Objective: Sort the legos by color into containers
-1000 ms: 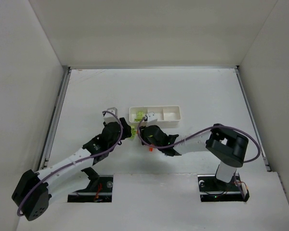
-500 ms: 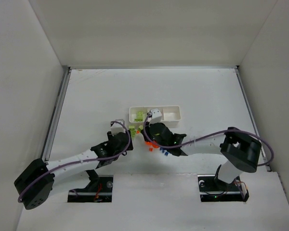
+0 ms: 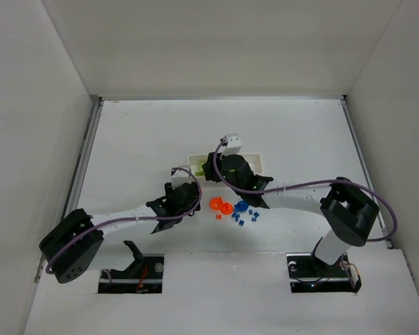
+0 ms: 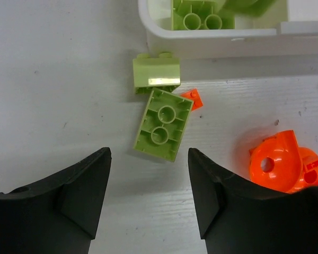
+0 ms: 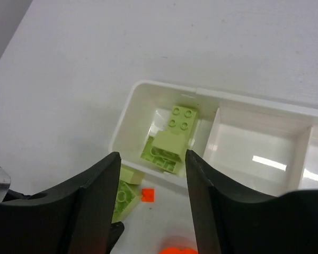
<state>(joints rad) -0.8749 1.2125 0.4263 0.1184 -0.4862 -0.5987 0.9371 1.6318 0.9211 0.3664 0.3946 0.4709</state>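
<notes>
1. Loose pieces, nearest the arm bases: a cluster of small blue bricks (image 3: 246,216) lies on the table (image 3: 126,139), to the right of the left arm's wrist. Just left of the cluster lie orange round pieces (image 3: 220,205). In the left wrist view, the nearest of these has a round hole and is partly covered by the right-hand finger.

2. The left gripper (image 4: 148,153) is low over the table. Its fingers are spread apart with nothing between them, and both stand clear of the bricks.

3. Just beyond the left gripper's fingertips lies a lime green brick (image 4: 163,124), hollow side up and turned slightly off square.
   - Touching its far end is a second lime green brick (image 4: 156,73), lying on its side with its studs toward the tray.
   - A tiny orange brick (image 4: 193,98) lies just beside the point where the two meet.

4. The white tray (image 4: 212,45) is just beyond the second lime green brick. In the top view the right arm hides most of it.
   - The left end compartment holds a studs-up lime brick (image 5: 183,119).
   - Another lime brick (image 5: 163,147), just let go by the right gripper, is falling into the compartment above it.

5. The right gripper (image 5: 152,159) hovers above the tray's left end compartment. Its fingers are released and wide apart, and they grasp nothing.
</notes>
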